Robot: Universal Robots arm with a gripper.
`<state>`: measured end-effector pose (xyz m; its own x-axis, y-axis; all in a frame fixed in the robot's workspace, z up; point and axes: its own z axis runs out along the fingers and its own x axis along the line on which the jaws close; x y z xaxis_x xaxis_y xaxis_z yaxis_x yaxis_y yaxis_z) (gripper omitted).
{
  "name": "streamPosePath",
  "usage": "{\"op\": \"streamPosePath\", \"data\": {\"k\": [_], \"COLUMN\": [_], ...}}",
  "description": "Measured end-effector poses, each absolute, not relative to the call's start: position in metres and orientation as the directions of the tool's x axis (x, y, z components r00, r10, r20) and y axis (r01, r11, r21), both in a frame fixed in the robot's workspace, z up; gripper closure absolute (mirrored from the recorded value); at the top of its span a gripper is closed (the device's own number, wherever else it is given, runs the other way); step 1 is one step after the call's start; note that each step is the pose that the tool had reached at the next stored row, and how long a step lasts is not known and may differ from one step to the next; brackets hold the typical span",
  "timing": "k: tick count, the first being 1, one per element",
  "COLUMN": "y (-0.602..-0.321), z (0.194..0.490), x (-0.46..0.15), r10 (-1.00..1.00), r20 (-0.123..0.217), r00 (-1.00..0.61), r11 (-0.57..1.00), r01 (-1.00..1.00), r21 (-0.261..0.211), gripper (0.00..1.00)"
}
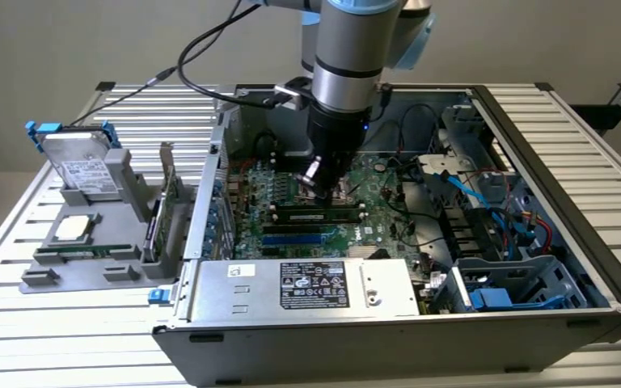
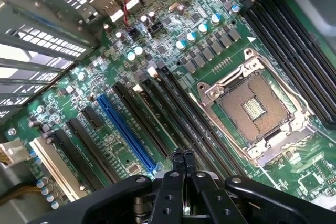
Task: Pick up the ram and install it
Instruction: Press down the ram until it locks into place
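The ram point(image 1: 313, 215), a narrow green stick with dark chips and a small white label, lies along the memory slots of the motherboard point(image 1: 381, 230) inside the open computer case. My gripper point(image 1: 314, 187) hangs straight down just behind it, low over the board. In the wrist view the gripper point(image 2: 182, 156) is shut with nothing between its fingertips. Its tips sit over the long black slots point(image 2: 173, 108) beside the empty CPU socket point(image 2: 254, 106). I cannot tell whether they touch a slot.
The case walls point(image 1: 569, 186) and the power supply point(image 1: 310, 287) box in the board, with loose cables point(image 1: 504, 202) on the exterior view's right. On the left, a grey holder point(image 1: 78, 259) carries a hard drive point(image 1: 82, 166), a CPU point(image 1: 77, 228) and an upright expansion card point(image 1: 166, 202).
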<state>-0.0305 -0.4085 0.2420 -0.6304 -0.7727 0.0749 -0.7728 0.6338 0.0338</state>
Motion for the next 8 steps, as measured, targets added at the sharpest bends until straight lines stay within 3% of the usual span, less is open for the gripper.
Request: {"op": "streamPosePath", "data": {"k": [8], "y": [-0.4085], "z": [0.242], "x": [-0.0306], "r10": [-0.708], "r20": [0.06], "r00": [-0.704], "r11": [0.706], "r01": [-0.708], "r21": [0.018], "gripper": [0.9]}}
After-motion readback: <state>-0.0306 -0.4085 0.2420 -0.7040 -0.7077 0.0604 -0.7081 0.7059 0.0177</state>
